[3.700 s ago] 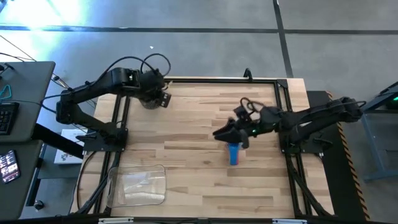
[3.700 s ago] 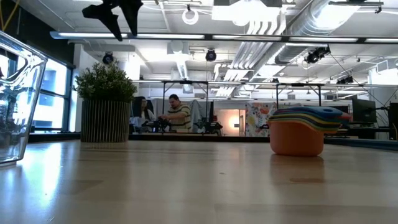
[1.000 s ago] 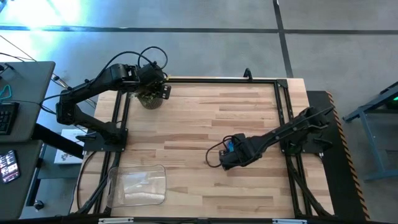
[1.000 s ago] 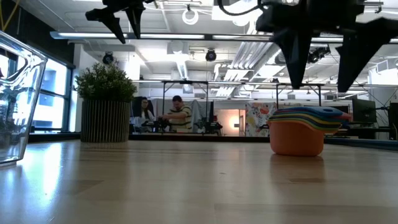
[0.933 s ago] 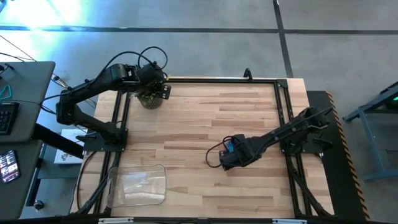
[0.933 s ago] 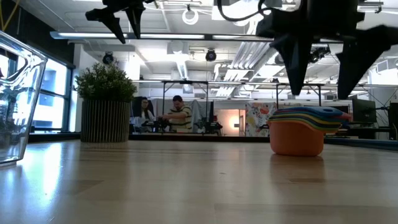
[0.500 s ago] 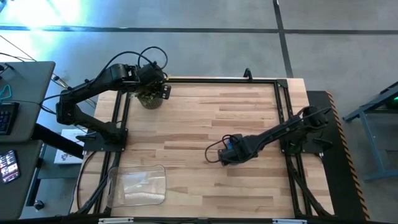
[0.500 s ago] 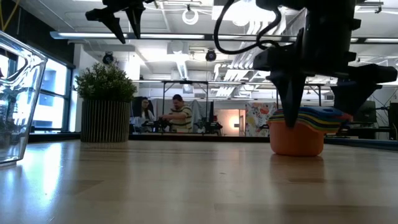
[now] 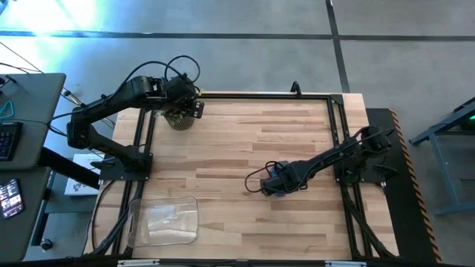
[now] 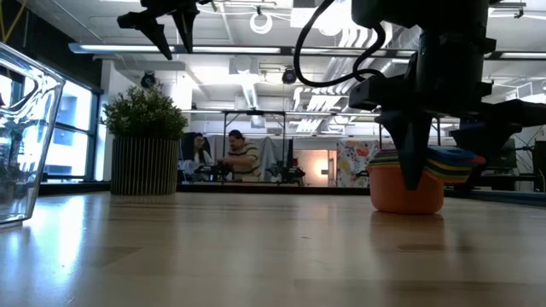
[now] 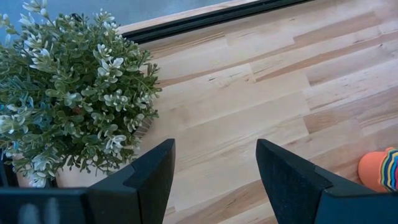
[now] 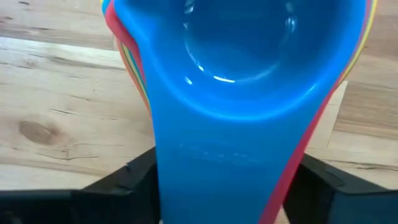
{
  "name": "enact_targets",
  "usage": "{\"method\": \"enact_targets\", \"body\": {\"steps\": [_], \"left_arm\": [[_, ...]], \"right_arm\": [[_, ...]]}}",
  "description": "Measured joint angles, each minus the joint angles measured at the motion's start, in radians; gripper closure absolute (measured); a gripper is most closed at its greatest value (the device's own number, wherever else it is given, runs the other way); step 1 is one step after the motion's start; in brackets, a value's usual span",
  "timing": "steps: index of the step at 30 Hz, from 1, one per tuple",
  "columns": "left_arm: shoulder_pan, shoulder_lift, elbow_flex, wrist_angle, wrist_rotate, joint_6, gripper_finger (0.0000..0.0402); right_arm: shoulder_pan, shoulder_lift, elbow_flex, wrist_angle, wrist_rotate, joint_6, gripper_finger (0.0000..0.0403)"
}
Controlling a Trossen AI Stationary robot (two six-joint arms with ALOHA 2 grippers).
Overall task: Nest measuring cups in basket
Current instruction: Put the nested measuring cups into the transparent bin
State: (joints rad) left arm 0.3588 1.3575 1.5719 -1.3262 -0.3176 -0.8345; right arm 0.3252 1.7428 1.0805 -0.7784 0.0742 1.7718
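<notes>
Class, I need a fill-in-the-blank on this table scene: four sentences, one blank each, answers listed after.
1. The top cup in the stack of cups is coloured ____.
2. The right gripper straddles the stack with its jaws ____.
3. The left gripper hovers over the ____.
4. The basket has ____ cups in it.

Answers: blue; open; plant; no

A leafy green potted plant (image 11: 68,99) with small pale flowers stands on a light wooden surface (image 11: 249,106). The left hand (image 11: 214,180) shows two dark fingers spread apart above the bare wood. An orange cup (image 11: 380,169) with coloured rims peeks in at the edge.
</notes>
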Motion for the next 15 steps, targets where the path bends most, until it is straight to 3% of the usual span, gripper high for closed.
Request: {"method": "enact_targets", "body": {"steps": [8,15], "left_arm": [[0.0,0.0,0.0,0.0,0.0,0.0,0.0186],[0.0,0.0,0.0,0.0,0.0,0.0,0.0186]], "right_arm": [[0.0,0.0,0.0,0.006,-0.015,0.0,0.026],[0.0,-0.001,0.0,0.007,-0.036,0.0,0.0268]]}}
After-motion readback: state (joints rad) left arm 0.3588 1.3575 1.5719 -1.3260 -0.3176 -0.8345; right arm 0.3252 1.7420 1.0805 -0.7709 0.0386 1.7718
